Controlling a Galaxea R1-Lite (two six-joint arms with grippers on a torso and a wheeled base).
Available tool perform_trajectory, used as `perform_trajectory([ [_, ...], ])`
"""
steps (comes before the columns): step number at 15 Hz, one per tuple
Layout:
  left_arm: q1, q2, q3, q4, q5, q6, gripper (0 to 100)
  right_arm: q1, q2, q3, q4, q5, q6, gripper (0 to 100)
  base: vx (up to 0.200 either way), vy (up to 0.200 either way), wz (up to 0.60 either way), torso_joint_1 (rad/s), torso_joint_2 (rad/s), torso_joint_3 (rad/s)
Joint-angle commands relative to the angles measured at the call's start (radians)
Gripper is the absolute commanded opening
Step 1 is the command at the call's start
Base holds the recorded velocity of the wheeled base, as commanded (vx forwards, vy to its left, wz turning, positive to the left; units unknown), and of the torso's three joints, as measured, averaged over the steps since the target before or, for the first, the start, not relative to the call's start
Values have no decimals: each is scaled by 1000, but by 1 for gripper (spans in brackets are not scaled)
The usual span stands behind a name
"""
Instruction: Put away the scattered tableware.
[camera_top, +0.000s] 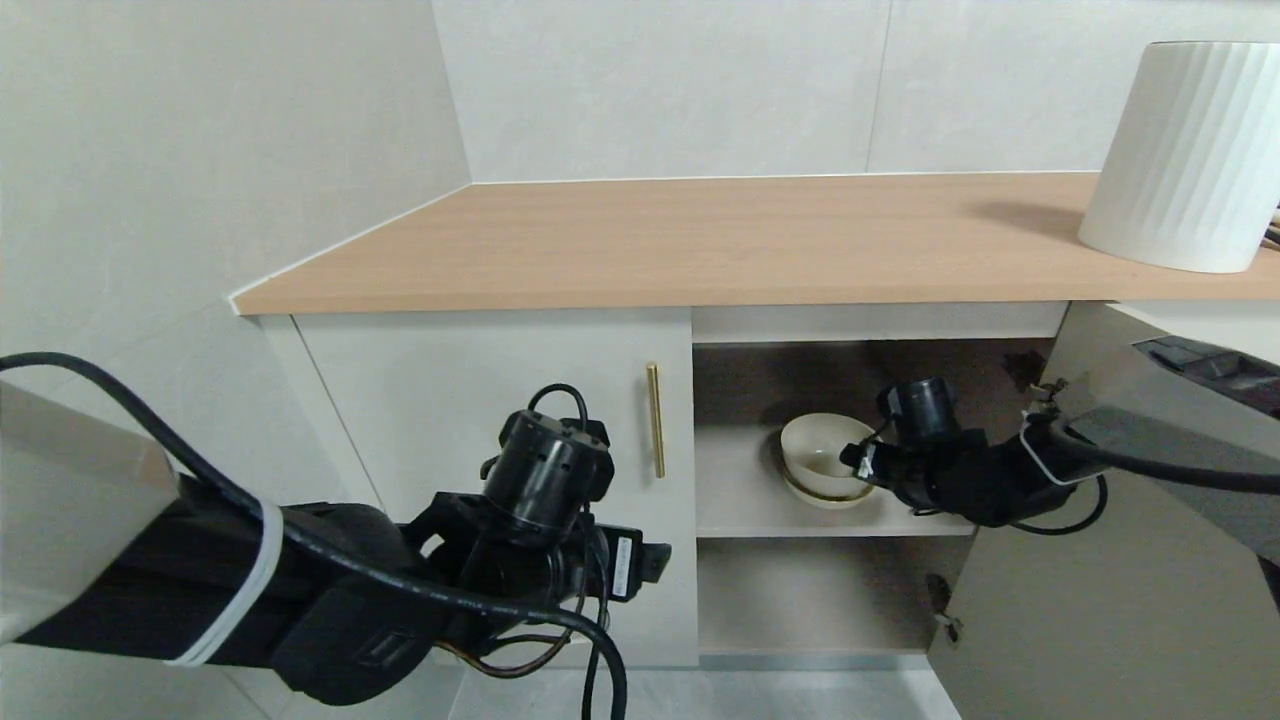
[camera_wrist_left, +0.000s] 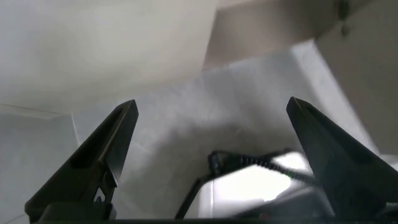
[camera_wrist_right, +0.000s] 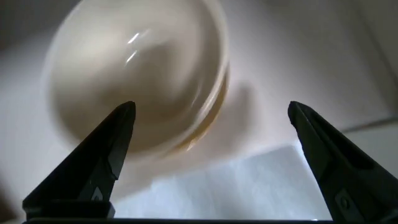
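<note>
A cream bowl (camera_top: 815, 455) sits on the middle shelf (camera_top: 740, 500) of the open cabinet, resting on another dish with a dark gold rim. My right gripper (camera_wrist_right: 211, 118) is open just in front of the bowl (camera_wrist_right: 140, 81), its fingers apart and holding nothing. In the head view the right wrist (camera_top: 930, 450) hangs at the cabinet opening, right beside the bowl. My left gripper (camera_wrist_left: 214, 124) is open and holds nothing; it hangs low in front of the shut left door, tilted forward toward the cabinet.
The right cabinet door (camera_top: 1100, 560) stands swung open at the right. The left door (camera_top: 520, 400) is shut, with a brass handle (camera_top: 654, 420). A white ribbed container (camera_top: 1190, 150) stands on the wooden countertop (camera_top: 700, 240). The lower shelf (camera_top: 810, 600) is bare.
</note>
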Motion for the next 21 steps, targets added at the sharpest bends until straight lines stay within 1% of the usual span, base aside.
perform_trajectory([
  [1, 65, -131, 7, -4, 0, -30, 100, 34, -273, 185, 73, 98, -35, 100, 0, 0, 0, 0, 0, 0],
  [2, 84, -183, 21, -4, -1, -42, 100, 39, -350, 231, 113, 135, -53, 100, 0, 0, 0, 0, 0, 0],
  [4, 151, -283, 59, -1, 0, -36, 100, 57, -492, 365, 162, 161, -61, 100, 0, 0, 0, 0, 0, 0],
  [5, 163, -306, 72, 1, 0, -35, 100, 64, -524, 402, 162, 166, -68, 100, 0, 0, 0, 0, 0, 0],
  [7, 186, -407, 144, 27, -1, -36, 100, 88, -673, 521, 172, 217, -153, 100, 0, 0, 0, 0, 0, 0],
  [8, 188, -447, 177, 36, -1, -38, 100, 102, -741, 544, 216, 233, -156, 100, 0, 0, 0, 0, 0, 0],
  [10, 188, -510, 237, 60, -3, -36, 100, 110, -851, 581, 342, 238, -159, 100, 0, 0, 0, 0, 0, 0],
  [11, 188, -519, 237, 70, -3, -36, 100, 110, -891, 595, 365, 238, -161, 100, 0, 0, 0, 0, 0, 0],
  [13, 188, -519, 240, 73, -3, -38, 100, 119, -931, 596, 396, 236, -170, 100, -200, 0, 0, 0, 5, 2],
  [14, 188, -521, 242, 73, -3, -41, 100, 131, -931, 598, 399, 235, -173, 100, -200, 0, 0, 17, 2, 12],
  [21, 186, -519, 243, 73, -3, -42, 100, 134, -891, 606, 399, 235, -174, 100, -200, 0, 0, -2, 4, 4],
])
